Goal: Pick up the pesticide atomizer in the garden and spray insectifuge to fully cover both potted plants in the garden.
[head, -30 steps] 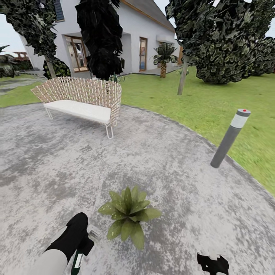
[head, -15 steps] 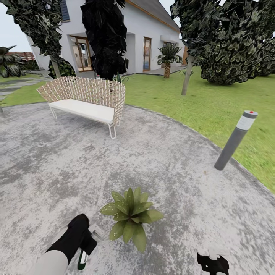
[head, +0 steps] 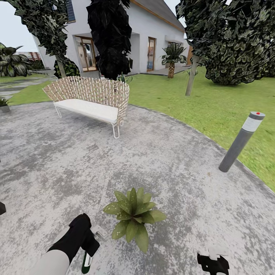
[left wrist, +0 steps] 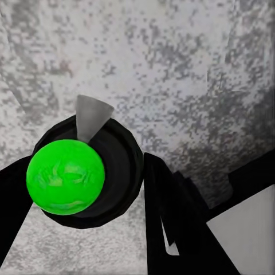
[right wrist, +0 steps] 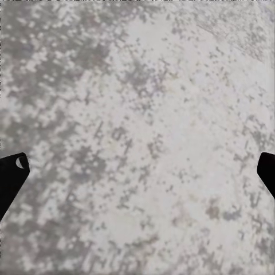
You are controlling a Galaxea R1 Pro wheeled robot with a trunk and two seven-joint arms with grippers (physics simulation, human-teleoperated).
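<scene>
The left gripper (head: 87,244) was clamped on the pesticide atomizer (head: 87,261), low over the grey paved patio (head: 172,160) just beside a potted plant (head: 133,217). In the left wrist view the atomizer (left wrist: 86,166) sat between the dark fingers (left wrist: 172,212), its pale nozzle over the paving. The right gripper (right wrist: 137,172) hung above bare paving with its fingers spread wide apart. A wicker bench (head: 91,99) and a grey bollard lamp (head: 241,141) stood farther off, near the lawn (head: 214,103).
</scene>
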